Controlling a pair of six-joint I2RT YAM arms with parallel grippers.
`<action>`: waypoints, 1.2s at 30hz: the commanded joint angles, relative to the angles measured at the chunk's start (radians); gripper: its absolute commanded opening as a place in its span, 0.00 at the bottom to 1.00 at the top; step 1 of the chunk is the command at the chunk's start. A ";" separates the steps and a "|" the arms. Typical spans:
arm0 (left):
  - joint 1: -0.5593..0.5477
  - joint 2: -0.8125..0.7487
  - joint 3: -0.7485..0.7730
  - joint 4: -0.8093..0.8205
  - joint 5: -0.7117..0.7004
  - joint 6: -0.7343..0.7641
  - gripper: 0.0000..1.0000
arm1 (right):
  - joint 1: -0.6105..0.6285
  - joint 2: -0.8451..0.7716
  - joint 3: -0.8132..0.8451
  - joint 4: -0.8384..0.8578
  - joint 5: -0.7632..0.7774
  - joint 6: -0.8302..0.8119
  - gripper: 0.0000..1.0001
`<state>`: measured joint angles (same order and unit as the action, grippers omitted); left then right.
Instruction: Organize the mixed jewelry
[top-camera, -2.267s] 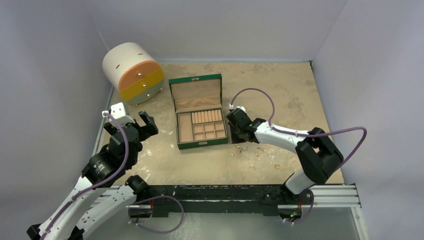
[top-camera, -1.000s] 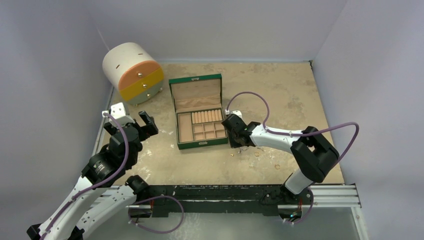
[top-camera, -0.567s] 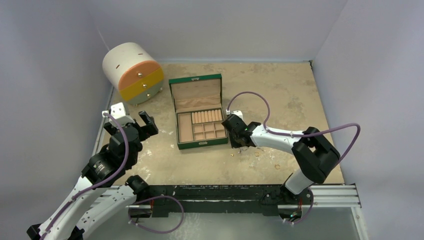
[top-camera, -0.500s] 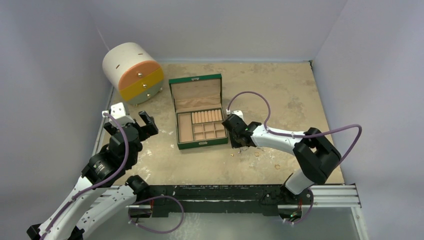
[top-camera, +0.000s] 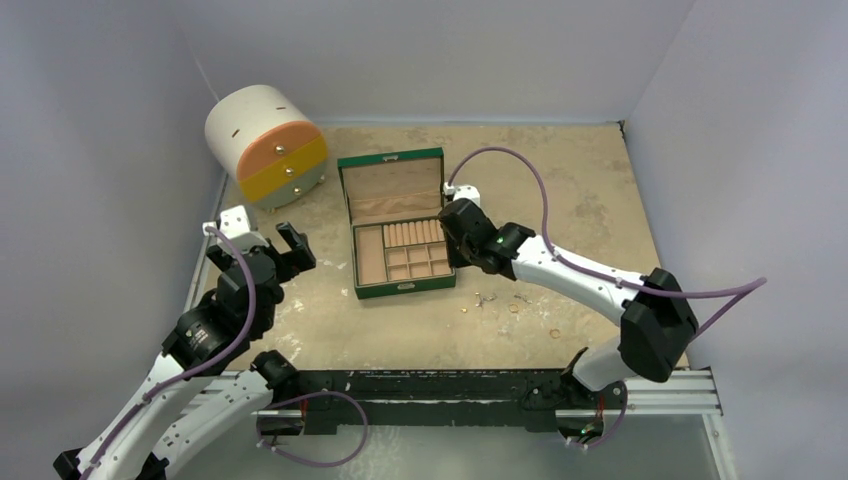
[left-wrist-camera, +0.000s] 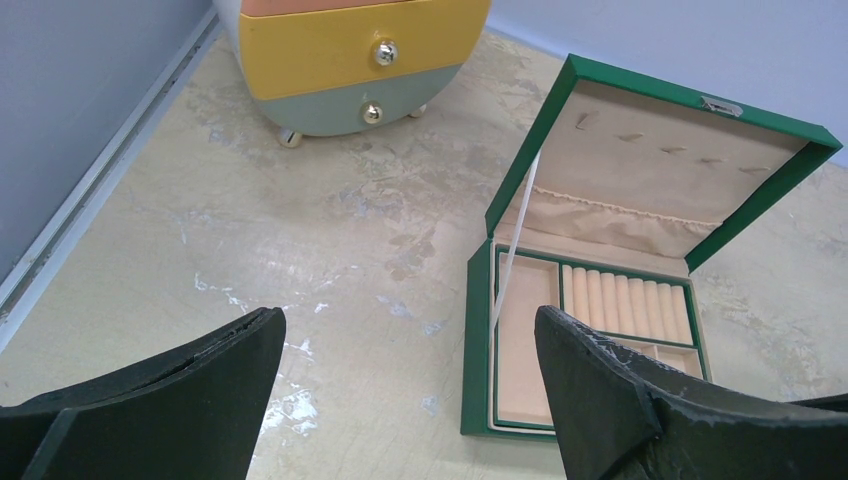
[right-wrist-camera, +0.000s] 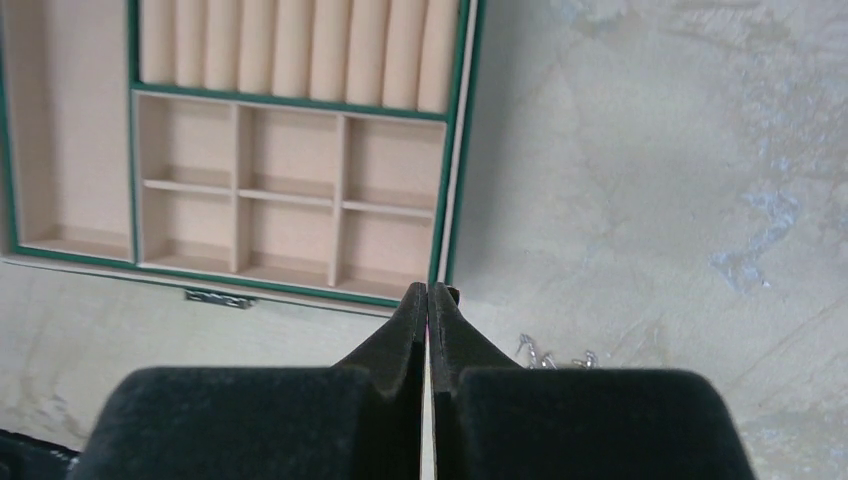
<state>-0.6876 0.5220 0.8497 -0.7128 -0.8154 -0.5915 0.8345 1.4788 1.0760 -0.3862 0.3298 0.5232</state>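
Drawers came first on my screen, far left: a round white drawer chest (top-camera: 265, 140) with an orange, a yellow and a pale green front, all pushed in, so I could not see what was in them. Near it, toward me, the left claw (top-camera: 262, 250) hung above the table (top-camera: 600, 200) with its fingers wide apart and nothing between them; its own camera looked past them (left-wrist-camera: 400, 400) at the chest (left-wrist-camera: 350, 60).

In the middle stood the green jewelry box (top-camera: 405, 290), lid propped upright. Inside I made out one long tan bay on the left, a row of ring rolls at the back and six small square cells in front, and I saw only tan lining in them (right-wrist-camera: 455, 200).

The right claw (top-camera: 455, 250) was at the box's right front corner, fingers pressed together (right-wrist-camera: 428, 295). Whether something tiny was pinched there I could not tell.

The mixed jewelry (top-camera: 513, 307) lay scattered on the bare table to the right of the box, outside it, with two silvery pieces (right-wrist-camera: 535, 350) just beside the claw's tips.
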 joint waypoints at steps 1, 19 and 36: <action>0.003 -0.014 0.005 0.038 -0.008 -0.004 0.96 | 0.005 0.014 0.086 -0.012 0.013 -0.009 0.00; 0.003 -0.025 0.006 0.036 -0.009 -0.002 0.96 | 0.002 0.224 0.207 0.002 0.014 0.018 0.00; 0.002 -0.030 0.004 0.035 -0.016 -0.002 0.96 | -0.012 0.293 0.244 -0.014 0.072 0.036 0.02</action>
<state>-0.6876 0.4995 0.8497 -0.7128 -0.8158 -0.5915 0.8291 1.7786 1.2839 -0.3916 0.3519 0.5392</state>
